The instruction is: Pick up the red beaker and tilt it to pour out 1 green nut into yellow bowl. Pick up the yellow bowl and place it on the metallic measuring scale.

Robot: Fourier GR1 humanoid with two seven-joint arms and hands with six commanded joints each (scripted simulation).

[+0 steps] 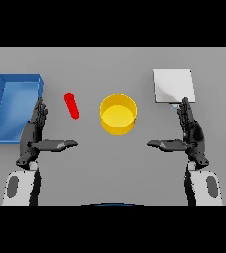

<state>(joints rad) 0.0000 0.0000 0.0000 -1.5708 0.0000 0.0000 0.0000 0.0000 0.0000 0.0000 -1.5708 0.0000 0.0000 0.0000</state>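
Grey table [85, 64] holds one slim red beaker [71, 105] standing beside one round yellow bowl [118, 114], one square metallic scale [173, 85], one blue tray [13, 106]. Left hand [34, 133] and right hand [191, 132] hover, fingers straight, thumbs spread, empty.

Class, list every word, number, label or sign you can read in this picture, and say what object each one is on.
None can be read.
Red beaker, yellow bowl, blue tray: no markings show.
Scale: a small bluish patch at its near edge, too small to read.
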